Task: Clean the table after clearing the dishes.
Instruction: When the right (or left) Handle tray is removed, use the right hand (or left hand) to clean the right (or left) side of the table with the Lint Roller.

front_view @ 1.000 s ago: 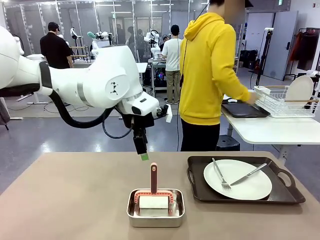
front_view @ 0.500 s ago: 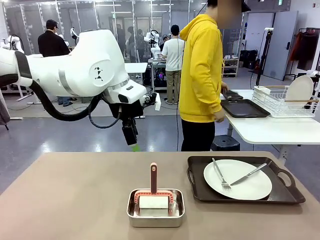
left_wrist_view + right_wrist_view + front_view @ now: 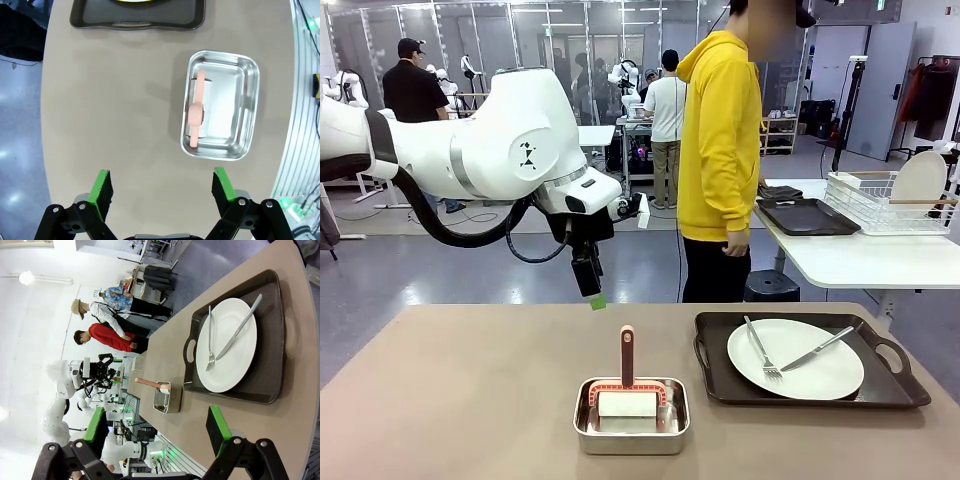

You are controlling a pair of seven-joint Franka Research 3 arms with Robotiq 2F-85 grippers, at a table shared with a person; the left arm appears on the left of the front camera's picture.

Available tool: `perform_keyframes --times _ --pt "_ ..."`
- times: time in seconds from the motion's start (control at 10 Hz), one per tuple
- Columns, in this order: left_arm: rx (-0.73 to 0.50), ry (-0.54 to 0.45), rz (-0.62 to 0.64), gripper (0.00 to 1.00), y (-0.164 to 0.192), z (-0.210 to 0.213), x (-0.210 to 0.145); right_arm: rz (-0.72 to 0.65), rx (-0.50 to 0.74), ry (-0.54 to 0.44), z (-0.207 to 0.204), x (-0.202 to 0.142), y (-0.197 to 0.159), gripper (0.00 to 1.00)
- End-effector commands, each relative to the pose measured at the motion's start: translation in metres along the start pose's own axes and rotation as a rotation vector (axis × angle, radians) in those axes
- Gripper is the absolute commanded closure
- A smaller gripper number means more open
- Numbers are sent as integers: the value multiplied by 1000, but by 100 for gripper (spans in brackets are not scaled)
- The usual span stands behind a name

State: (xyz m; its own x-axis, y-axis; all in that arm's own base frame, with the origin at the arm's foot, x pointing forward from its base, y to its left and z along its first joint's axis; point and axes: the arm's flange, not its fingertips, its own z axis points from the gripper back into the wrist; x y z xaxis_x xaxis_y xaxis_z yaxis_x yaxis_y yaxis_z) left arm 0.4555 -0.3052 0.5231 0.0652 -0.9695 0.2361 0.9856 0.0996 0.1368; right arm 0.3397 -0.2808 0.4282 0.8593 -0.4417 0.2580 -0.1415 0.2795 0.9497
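Left gripper (image 3: 597,299) is held spread and empty above the far edge of the desk (image 3: 460,400). Pink-handled scrubber (image 3: 627,352) in the steel pan (image 3: 582,425) should probably be met squarely, handle centred between the pads (image 3: 102,186). Rightward, one plate (image 3: 820,375) is seen uncleared on its tray (image 3: 715,382); right gripper (image 3: 156,424) is spread too.

Taupe table (image 3: 470,400) — steel pan (image 3: 630,438) beside dark tray (image 3: 715,385)

Front camera looks across the table (image 3: 470,400); wrist cameras overlook the pan (image 3: 235,100).
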Motion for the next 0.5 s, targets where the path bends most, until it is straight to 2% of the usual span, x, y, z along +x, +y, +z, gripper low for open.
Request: perform_keyframes --times 0.0,0.4 --pt "18 4 -1 0 2 3 1 6 7 1 2 -1 3 0" --pt "18 4 -1 0 2 3 1 6 7 1 2 -1 3 0"
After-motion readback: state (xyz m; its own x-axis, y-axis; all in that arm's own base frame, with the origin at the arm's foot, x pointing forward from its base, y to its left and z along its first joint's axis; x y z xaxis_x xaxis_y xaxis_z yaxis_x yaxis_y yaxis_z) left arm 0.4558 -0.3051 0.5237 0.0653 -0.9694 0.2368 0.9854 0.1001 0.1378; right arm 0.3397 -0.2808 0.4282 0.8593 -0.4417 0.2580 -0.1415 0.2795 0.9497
